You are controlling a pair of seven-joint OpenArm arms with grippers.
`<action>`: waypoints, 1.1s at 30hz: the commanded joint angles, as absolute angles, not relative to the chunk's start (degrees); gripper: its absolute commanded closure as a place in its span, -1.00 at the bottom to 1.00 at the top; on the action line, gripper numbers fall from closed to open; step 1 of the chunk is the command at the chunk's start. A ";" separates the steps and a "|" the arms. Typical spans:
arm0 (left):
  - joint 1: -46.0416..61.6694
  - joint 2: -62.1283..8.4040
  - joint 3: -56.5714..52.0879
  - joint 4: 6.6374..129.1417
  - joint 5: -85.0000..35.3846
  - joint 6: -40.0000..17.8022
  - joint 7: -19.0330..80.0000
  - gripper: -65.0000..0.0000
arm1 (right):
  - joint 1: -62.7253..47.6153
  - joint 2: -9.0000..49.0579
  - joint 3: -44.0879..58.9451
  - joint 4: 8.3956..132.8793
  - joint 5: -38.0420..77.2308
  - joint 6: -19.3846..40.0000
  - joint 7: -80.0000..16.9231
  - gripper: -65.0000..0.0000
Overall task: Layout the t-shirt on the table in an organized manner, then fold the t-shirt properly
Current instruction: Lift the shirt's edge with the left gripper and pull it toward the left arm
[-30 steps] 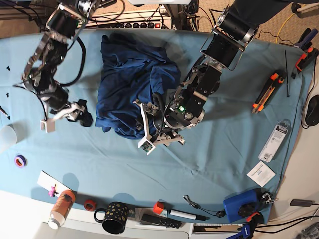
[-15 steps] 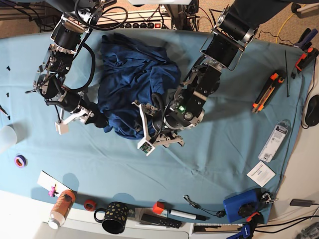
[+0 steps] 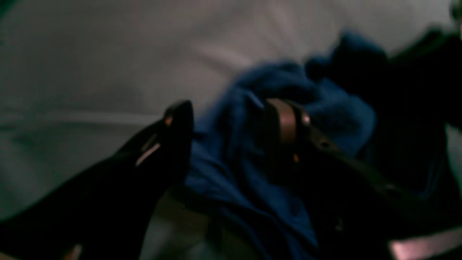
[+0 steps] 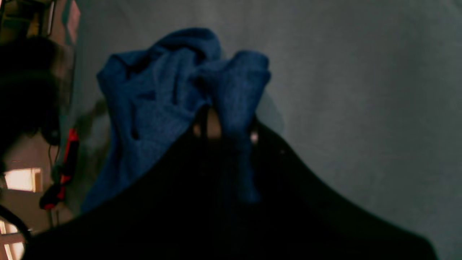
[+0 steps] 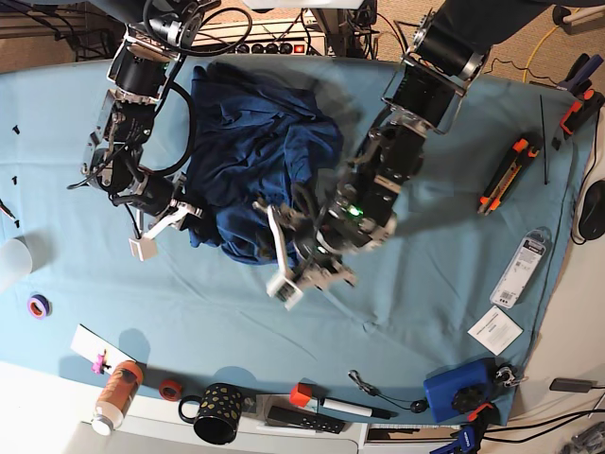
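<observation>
The dark navy t-shirt (image 5: 260, 151) lies crumpled in a heap on the teal table (image 5: 425, 284), at the back middle. My right gripper (image 5: 192, 210) is at the heap's lower left edge. In the right wrist view it (image 4: 222, 124) is shut on a bunched fold of the t-shirt (image 4: 162, 97). My left gripper (image 5: 276, 219) is at the heap's lower right edge and shows blurred. In the left wrist view its jaws (image 3: 231, 122) stand apart with the t-shirt's fabric (image 3: 325, 115) lying between and behind them.
Along the front edge stand an orange bottle (image 5: 116, 392), a black mug (image 5: 216, 413), a marker (image 5: 350, 408) and a blue device (image 5: 458, 388). An orange box cutter (image 5: 509, 170), a package (image 5: 523, 267) and a card (image 5: 493, 329) lie at the right. A tape roll (image 5: 38, 305) lies at the left.
My right arm has swung in from the left to the shirt's lower left edge and taken hold of it. My left arm has shifted slightly and now shows blurred.
</observation>
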State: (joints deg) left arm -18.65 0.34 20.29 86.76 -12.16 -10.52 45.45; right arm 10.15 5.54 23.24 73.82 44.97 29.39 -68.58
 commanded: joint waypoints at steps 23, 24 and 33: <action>4.32 -10.79 -0.19 90.24 -53.32 -21.80 63.29 -0.26 | 11.27 6.20 25.19 74.56 45.39 29.58 -68.53 1.00; 5.41 -10.79 -0.19 90.24 -54.48 -22.28 63.53 -0.26 | 11.27 6.20 25.19 74.56 45.39 29.61 -68.53 1.00; 12.88 -10.79 -0.12 90.24 -57.89 -24.05 65.19 -0.26 | 11.29 6.22 25.19 74.56 45.39 29.61 -68.53 1.00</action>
